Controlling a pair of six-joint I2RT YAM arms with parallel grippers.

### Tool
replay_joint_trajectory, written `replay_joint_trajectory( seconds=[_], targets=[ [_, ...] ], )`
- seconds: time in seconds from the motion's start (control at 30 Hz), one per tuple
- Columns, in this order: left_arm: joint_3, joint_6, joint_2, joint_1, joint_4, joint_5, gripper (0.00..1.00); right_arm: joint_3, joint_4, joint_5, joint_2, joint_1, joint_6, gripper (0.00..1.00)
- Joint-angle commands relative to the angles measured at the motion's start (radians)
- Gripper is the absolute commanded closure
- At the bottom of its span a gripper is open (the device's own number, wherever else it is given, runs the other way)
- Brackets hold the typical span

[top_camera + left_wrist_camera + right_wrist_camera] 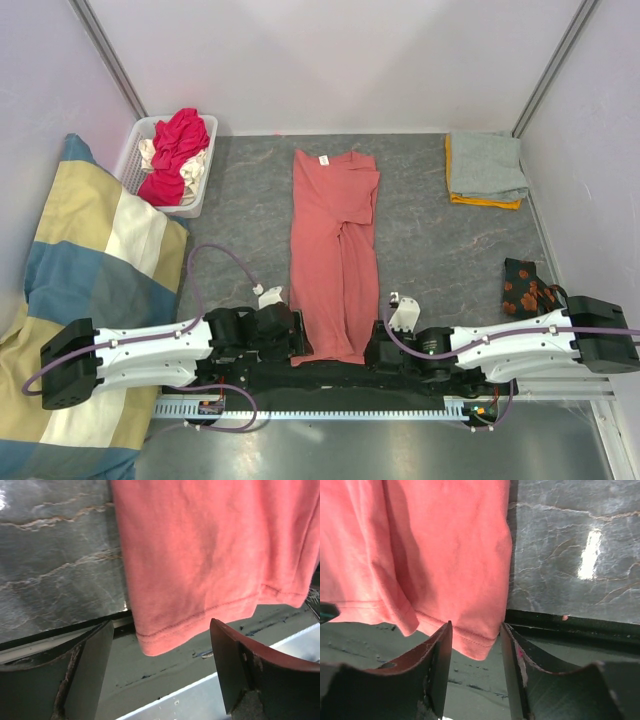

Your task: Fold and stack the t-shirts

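Nearest us, the left gripper [161,640] stands wide, one corner of the hem of the salmon-pink t-shirt [333,255] lying ungripped between its jaws. The right gripper [476,630] stands narrower, its jaws on either side of the other hem corner; we see no pinch. The shirt lies lengthwise, sides folded in, its hem overhanging the near table edge and its neck label [324,160] farthest. We judge it light, limp and easily creased: take both hem corners, through all layers. Beyond lie the folded grey and orange tees [485,170], far right, and the basket [198,207], far left.
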Motion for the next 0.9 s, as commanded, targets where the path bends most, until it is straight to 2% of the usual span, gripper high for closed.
replay_joint_trajectory(
  seconds=[0.0, 0.23, 0.33, 0.5, 0.6, 0.63, 0.87],
  targets=[
    [-0.014, -0.059, -0.014, -0.011, -0.01, -0.055, 0.17, -0.005, -0.017, 0.056, -0.036, 0.023, 0.079, 0.5],
    [-0.015, -0.068, -0.007, -0.011, 0.023, -0.065, 0.27, -0.028, -0.018, 0.061, -0.055, 0.029, 0.097, 0.53],
    [-0.008, -0.061, -0.002, -0.012, 0.029, -0.059, 0.38, -0.027, -0.018, 0.059, -0.049, 0.029, 0.092, 0.53],
    [-0.017, -0.064, -0.016, -0.015, 0.032, -0.049, 0.65, -0.031, -0.003, 0.049, -0.032, 0.031, 0.091, 0.57],
    [-0.029, -0.073, -0.042, -0.015, 0.03, -0.046, 0.86, -0.044, 0.029, 0.041, -0.027, 0.032, 0.091, 0.78],
    [-0.032, -0.077, -0.05, -0.015, 0.03, -0.045, 0.96, -0.045, 0.032, 0.041, -0.03, 0.037, 0.088, 1.0],
    [0.003, -0.07, -0.169, -0.021, -0.039, -0.014, 0.98, 0.03, -0.053, 0.053, -0.052, 0.064, 0.071, 1.0]
  ],
)
